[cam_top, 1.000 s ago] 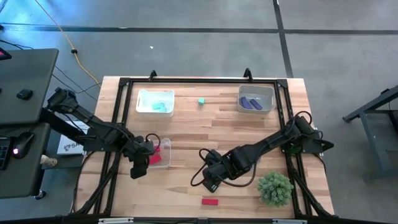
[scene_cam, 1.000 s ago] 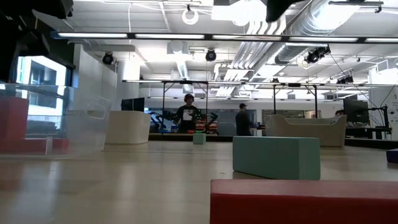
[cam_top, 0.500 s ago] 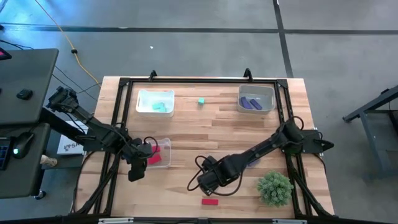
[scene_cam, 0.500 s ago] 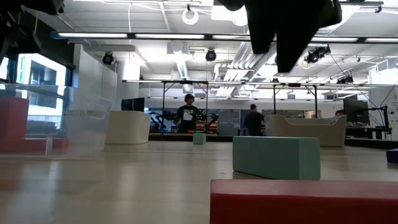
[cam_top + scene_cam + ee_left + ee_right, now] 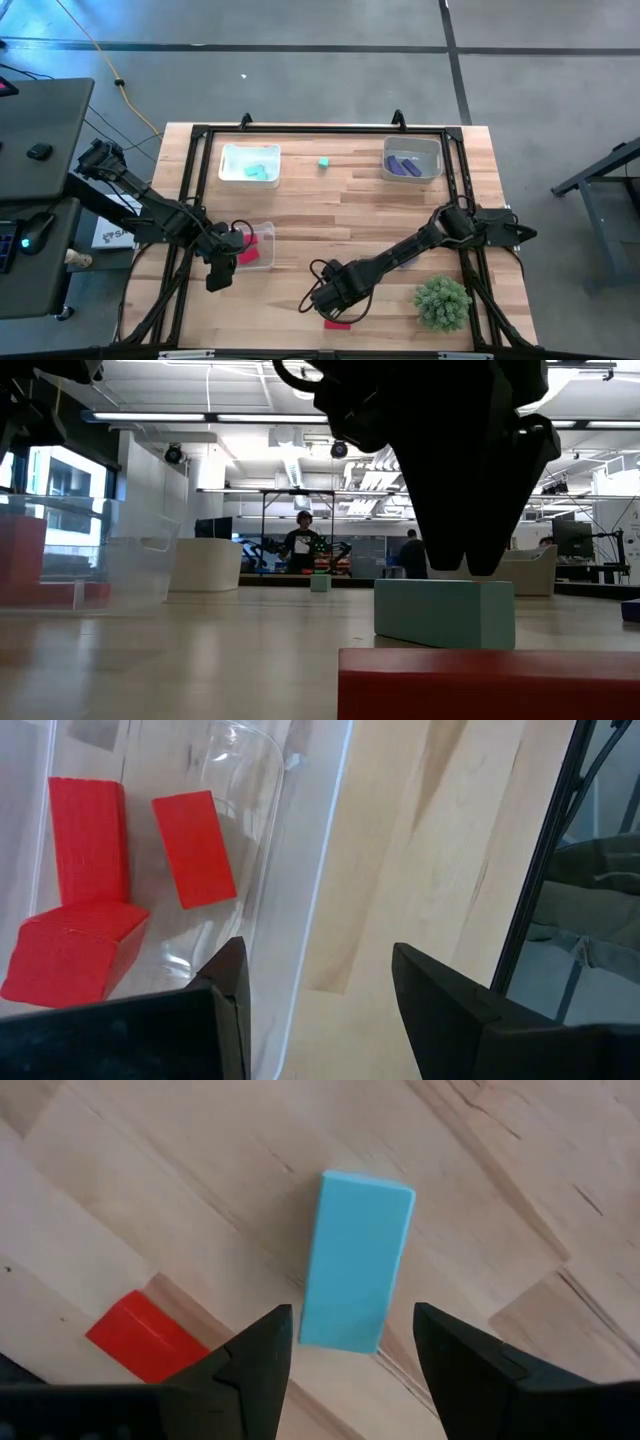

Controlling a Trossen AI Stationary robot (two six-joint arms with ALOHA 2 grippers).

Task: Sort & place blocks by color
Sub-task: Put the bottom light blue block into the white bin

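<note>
Since a second ago the right arm has swung down and toward the front of the tabletop (image 5: 380,215), carrying the right hand (image 5: 322,297) from the middle of the boards to a spot over a teal block (image 5: 355,1261). Its fingers stand wide, one on each side of that block and clear of it, gripping nothing. A red block (image 5: 337,324) lies just beside the teal block, nearer the front edge; in the low view it fills the foreground with the teal block behind it and the dark hand hanging above.

The left hand (image 5: 220,272) has barely shifted. It hovers at the corner of the clear tray (image 5: 266,232) holding three red blocks (image 5: 192,848), fingers parted and empty.

From the spiky green plant (image 5: 442,302), the right hand is off to the left. A second tray (image 5: 249,163) with teal blocks, a lone teal block (image 5: 324,162) and a third tray (image 5: 411,157) with purple blocks sit along the far edge.
</note>
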